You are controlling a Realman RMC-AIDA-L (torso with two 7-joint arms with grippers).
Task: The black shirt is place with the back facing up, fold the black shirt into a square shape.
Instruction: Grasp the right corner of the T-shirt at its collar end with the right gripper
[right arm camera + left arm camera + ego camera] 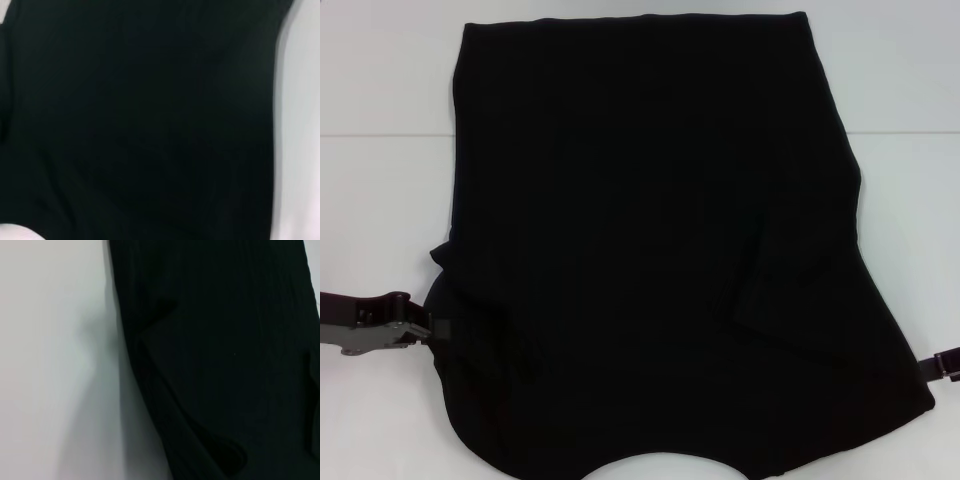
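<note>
Two end effectors flank your large plain black soft-cloth shirt (650, 250), spread flat on white counter (380, 70): left end effector (415, 330) touching its edge, right end effector (945, 362) at opposite edge; left fingers nearly closed on the cloth, finger state unclear for the right.

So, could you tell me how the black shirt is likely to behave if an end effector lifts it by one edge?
The black shirt would probably droop limply: it lies in soft folds and creases near its lower corners. It likely drags rather than slides, since it spreads wide over the white table. Its folded sides may fall open.
</note>
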